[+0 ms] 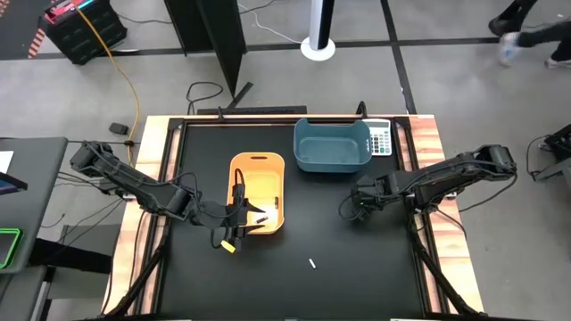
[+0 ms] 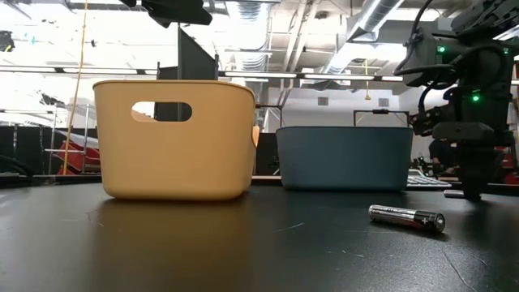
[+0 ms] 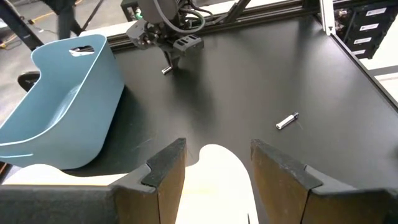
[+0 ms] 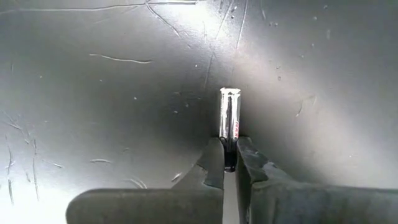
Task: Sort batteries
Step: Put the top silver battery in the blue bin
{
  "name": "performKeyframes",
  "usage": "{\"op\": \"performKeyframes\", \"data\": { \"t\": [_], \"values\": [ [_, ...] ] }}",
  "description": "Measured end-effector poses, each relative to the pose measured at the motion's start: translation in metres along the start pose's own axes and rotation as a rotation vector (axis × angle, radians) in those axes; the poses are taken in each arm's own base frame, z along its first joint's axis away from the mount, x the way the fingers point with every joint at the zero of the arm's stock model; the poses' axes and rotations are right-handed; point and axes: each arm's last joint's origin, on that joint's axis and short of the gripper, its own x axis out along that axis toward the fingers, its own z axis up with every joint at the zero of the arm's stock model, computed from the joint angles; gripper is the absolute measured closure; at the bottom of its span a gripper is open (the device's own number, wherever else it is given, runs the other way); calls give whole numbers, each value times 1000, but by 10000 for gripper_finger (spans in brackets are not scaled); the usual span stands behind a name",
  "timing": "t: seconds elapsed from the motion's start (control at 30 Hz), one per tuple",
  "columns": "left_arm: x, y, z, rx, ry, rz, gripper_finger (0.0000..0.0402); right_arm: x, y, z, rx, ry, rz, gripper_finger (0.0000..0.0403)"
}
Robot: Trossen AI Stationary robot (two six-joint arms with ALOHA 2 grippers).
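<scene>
Right wrist view: battery [image 4: 229, 118] lettering unreadable.

A robotics lab or workshop: exposed ceiling ducts [image 2: 381, 16], taped concrete floor [image 1: 446, 71], equipment racks [image 3: 367, 25].

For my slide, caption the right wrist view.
Right tool pinches a silvery battery just above the black tabletop.

The black worktop [image 4: 93, 74] is matt and finely scratched, with a dull sheen. The slim silvery metal battery [image 4: 229, 118] is glossy, nipped between the matt dark plastic fingers [image 4: 211, 163] of the right pincer [image 4: 229, 158]. The orange plastic bin [image 2: 173, 138] and blue plastic bin [image 2: 344, 156] look smooth and satiny. The worktop's edges show pale wood [image 1: 432, 147].
</scene>
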Motion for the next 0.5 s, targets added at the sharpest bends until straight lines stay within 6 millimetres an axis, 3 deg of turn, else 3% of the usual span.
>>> {"op": "performKeyframes", "data": {
  "t": [0.5],
  "values": [
    [0, 0, 0, 0, 0, 0, 229, -6, 3, 4, -11, -19, -8, 388]
  ]
}}
